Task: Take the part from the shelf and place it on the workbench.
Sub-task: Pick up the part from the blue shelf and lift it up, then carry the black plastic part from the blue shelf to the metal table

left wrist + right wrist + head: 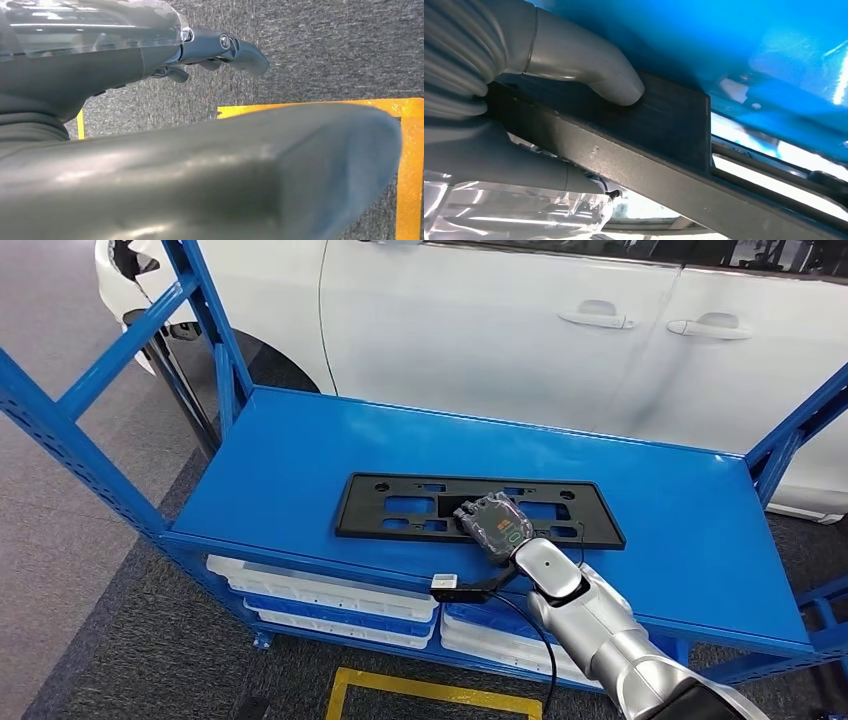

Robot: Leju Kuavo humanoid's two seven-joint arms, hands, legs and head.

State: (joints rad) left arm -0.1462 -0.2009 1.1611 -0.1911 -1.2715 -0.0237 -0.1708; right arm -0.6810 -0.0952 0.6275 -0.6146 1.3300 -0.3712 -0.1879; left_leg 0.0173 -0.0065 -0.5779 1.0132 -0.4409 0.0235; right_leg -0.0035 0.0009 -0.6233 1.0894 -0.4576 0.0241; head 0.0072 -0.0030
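The flat black plate (480, 510), the part to be taken, is lying on the blue shelf (300, 470) beside a white car (560, 330). It is being gripped at its near long edge by the right robot hand (497, 524), which is reaching in from below on a silver arm (600, 630). In the right wrist view the thick grey thumb (589, 70) is being pressed onto one face of the plate (664, 120) while the rest of the robot hand is being wrapped under the other face, so the thin edge is being pinched between them. This grip is probably chosen because a flat plate on a flat shelf offers only its edge to be taken. The plate's near edge is already seen to be raised off the shelf, so the lift is judged to be the step in hand.

The left robot hand (220, 52) is being held low over grey carpet and a yellow floor line (410, 165), with nothing in it; its fingers are being kept loosely apart.
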